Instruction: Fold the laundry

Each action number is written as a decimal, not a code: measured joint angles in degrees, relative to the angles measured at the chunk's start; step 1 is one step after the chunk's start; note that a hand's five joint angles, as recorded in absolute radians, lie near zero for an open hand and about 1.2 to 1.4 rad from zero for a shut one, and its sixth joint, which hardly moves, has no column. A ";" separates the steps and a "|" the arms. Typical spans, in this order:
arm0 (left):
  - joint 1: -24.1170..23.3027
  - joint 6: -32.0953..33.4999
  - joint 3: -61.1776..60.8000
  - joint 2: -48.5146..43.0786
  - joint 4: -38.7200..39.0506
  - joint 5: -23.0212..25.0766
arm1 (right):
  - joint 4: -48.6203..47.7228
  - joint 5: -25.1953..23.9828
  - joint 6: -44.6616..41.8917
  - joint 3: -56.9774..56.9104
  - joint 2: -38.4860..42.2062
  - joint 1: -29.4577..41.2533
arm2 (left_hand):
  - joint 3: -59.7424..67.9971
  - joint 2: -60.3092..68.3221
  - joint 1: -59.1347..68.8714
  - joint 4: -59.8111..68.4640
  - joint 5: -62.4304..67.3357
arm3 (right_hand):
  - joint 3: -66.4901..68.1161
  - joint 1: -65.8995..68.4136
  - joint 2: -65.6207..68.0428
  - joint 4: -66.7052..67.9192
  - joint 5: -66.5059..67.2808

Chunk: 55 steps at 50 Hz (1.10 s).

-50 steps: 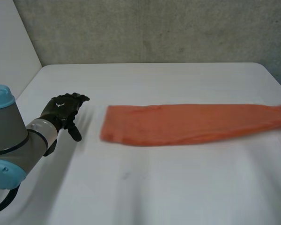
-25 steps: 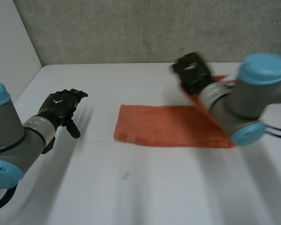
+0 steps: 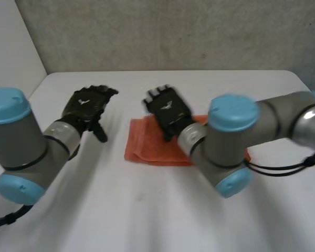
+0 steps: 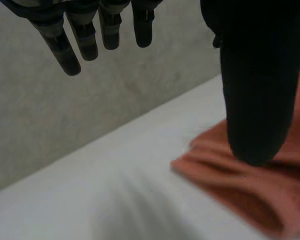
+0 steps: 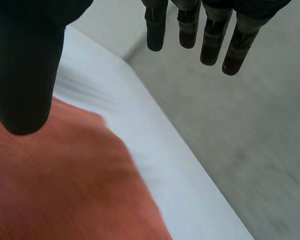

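Lying beneath the right hand [image 3: 168, 111], partly folded, is the cloth [image 3: 147, 148].

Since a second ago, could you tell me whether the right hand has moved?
Yes. The right hand has swung leftward across the table, from out of view at its right side to over the left part of the orange cloth.

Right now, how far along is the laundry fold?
Done: the orange cloth lies on the table as a compact rectangle, with layers stacked at one end. In hand: nothing; the right hand is open over the cloth, and the left hand is open beside that end, off it. Left: probably one more fold or smoothing.
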 measured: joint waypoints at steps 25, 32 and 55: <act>-11.87 -2.91 9.98 -15.65 3.51 -1.10 | -8.06 3.00 4.21 29.20 -6.50 -22.74 | 0.00 0.01 0.00 0.00 0.00 | 51.72 37.63 52.20 50.68 46.93; -9.16 -2.91 4.22 -8.22 3.38 -5.03 | -10.90 1.94 0.44 24.10 -6.18 -21.94 | 0.00 0.00 0.00 0.00 0.00 | 55.51 39.55 53.99 54.82 50.15; -3.65 -2.85 -1.41 0.74 3.34 -8.93 | 0.16 -0.91 3.18 0.69 5.92 7.71 | 0.00 0.00 -0.06 0.00 0.00 | 9.03 2.41 7.57 7.83 8.22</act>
